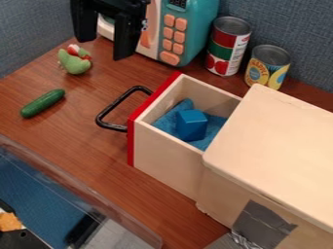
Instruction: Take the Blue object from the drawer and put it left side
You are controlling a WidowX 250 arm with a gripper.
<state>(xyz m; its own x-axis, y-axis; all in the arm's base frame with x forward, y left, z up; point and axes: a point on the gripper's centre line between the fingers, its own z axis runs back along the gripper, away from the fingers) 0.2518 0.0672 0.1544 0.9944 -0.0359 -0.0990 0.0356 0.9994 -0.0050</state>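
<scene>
At the upper left, my black gripper (105, 33) hangs in front of the toy microwave, its two fingers wide apart with nothing visible between them. The wooden drawer (168, 154), with a red front and a black handle, is pulled out. A blue block (191, 125) rests inside it on a crumpled blue cloth (167, 121). The gripper is up and to the left of the block, well away from it.
A green plush toy (75, 64) and a toy cucumber (43, 103) lie left of the drawer. Behind are a teal microwave (195, 36) and two cans (228, 46). The wooden cabinet (280, 146) is at right, a clear-walled bin (98, 194) at lower left.
</scene>
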